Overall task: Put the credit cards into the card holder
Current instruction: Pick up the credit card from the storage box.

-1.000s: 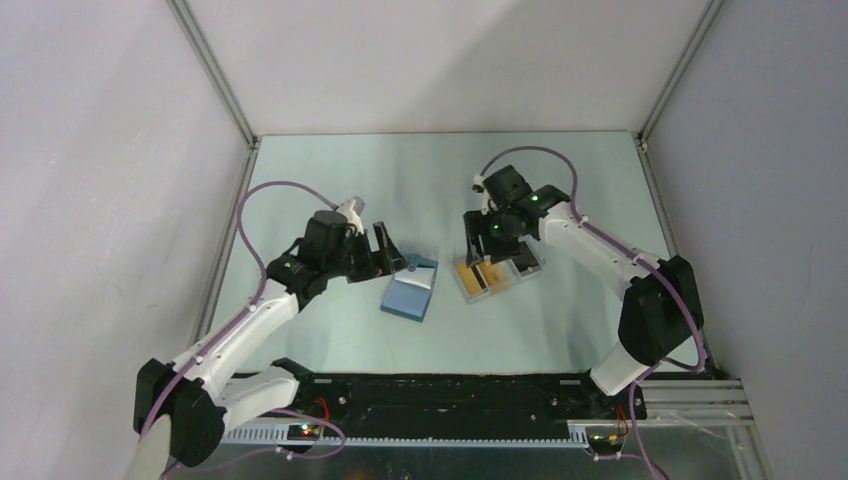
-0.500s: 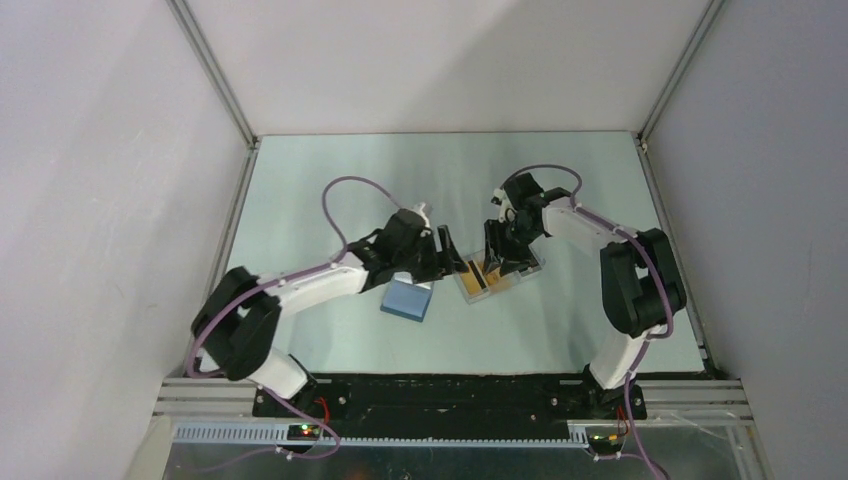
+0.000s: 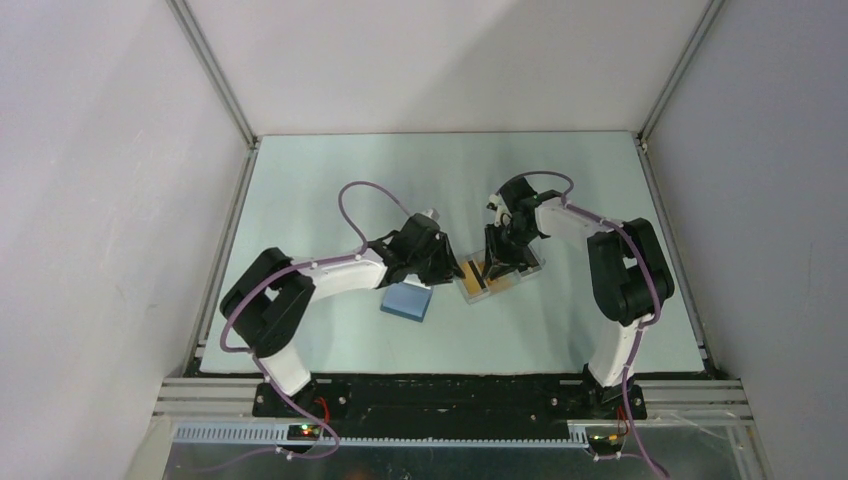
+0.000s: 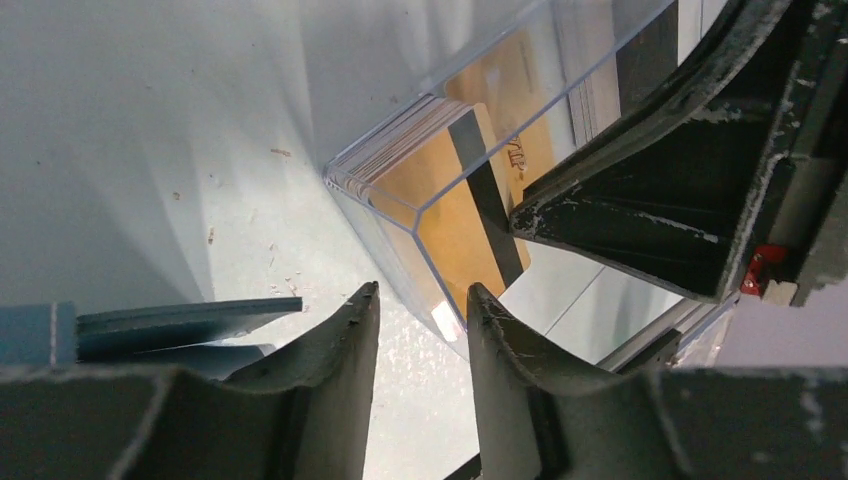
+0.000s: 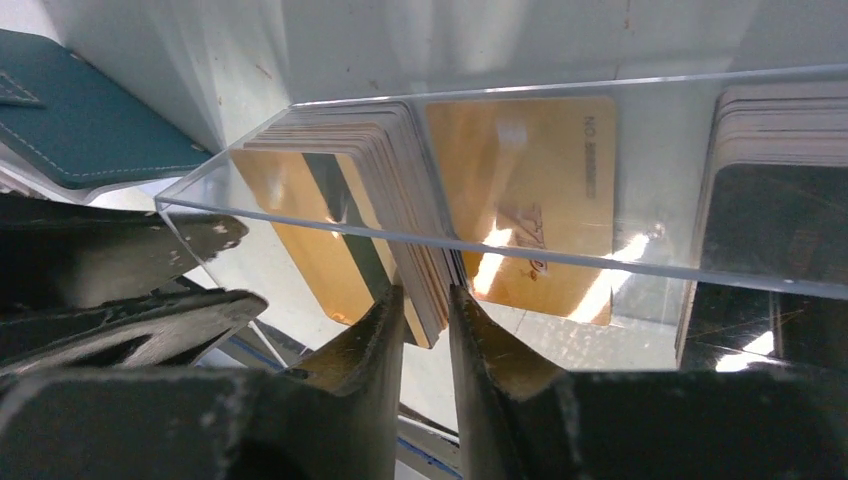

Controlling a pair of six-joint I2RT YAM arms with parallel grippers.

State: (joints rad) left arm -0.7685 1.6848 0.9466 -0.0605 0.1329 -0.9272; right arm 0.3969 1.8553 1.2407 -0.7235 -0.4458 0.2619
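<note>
Left pincer (image 4: 418, 300), spread, neared the tray (image 5: 560, 262); right pincer (image 5: 420, 300) is closing on half-hidden credit cards (image 5: 395, 175).

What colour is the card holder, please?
The card holder is teal-blue, pale stitching; best in right wrist view.

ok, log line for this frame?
left end effector: open, straddling clear tray corner | right end effector: closing on credit cards in tray | card holder: beside tray, not held

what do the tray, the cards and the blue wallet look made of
Tray: clear hard plastic, glossy; you see through its walls and they glint. Cards: thin, likely plastic, slight sheen. Wallet: matte blue, stitched edge, leather or imitation.
</note>
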